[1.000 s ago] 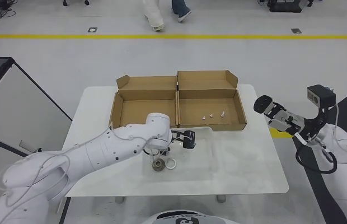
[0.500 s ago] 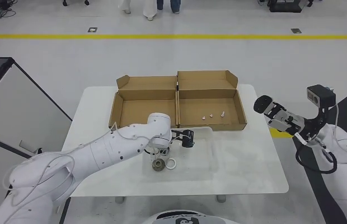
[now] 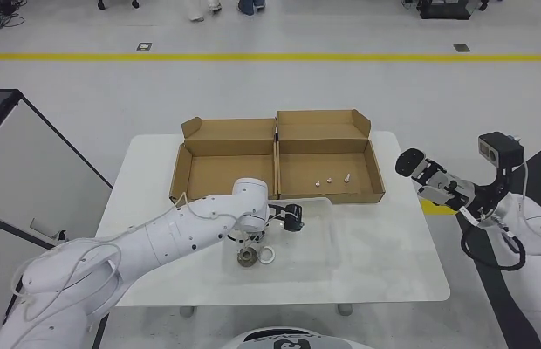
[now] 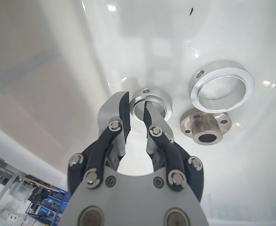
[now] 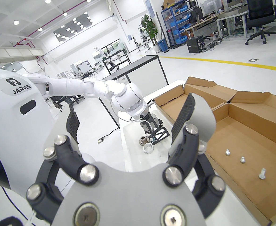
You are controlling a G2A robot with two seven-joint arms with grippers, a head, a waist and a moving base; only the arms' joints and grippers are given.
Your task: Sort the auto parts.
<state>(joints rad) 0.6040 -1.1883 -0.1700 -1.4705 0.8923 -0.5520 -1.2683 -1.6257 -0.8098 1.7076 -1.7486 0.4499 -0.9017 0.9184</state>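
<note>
Astride the wall of the small ring (image 4: 157,95), left tool (image 4: 135,98) spread — larger ring (image 4: 222,68), flanged hub (image 4: 206,128) (adjacent) beside.

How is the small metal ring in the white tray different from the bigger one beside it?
The small ring is clearly narrower than the big ring. The left arm's jaws straddle the small ring's wall, one inside its hole and one outside, while the big ring lies free. Both are silvery, lie flat in the white tray, and have a little threaded hole in the side.
</note>
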